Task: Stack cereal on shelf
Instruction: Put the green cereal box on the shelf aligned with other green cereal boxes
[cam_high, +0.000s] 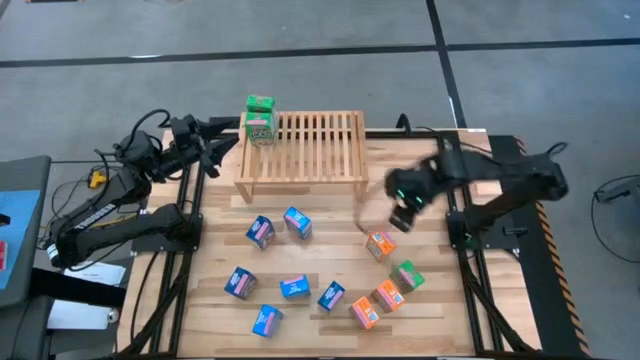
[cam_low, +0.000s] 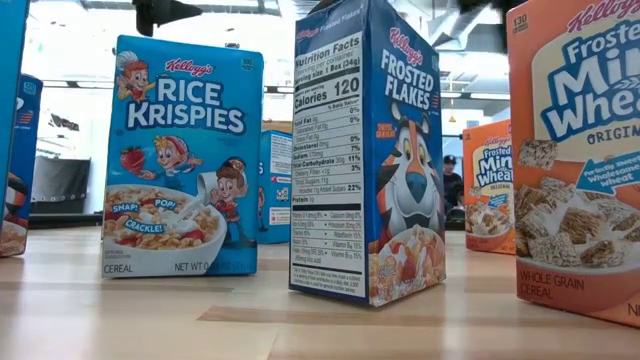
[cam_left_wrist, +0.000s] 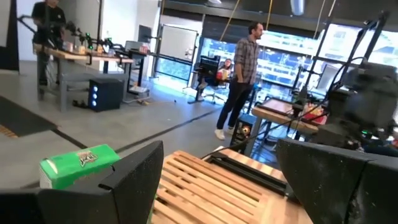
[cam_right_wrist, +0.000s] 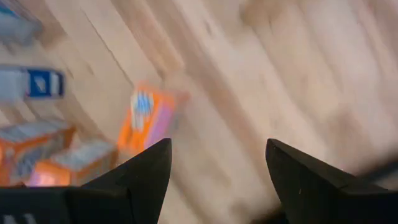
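My right gripper (cam_high: 404, 216) hangs open and empty above an orange cereal box (cam_high: 380, 244) on the desk (cam_high: 330, 218). My left gripper (cam_high: 222, 140), open too, sits beside the green box (cam_high: 260, 119) atop the shelf (cam_high: 310, 145).

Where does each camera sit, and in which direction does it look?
High: above, straight down on shelf, both arms.
Low: table height, level at cereal boxes; no arm clear.
Left wrist: over the shelf, green box, open fingers.
Right wrist: down at orange box, open fingers.
High shares this orange box.
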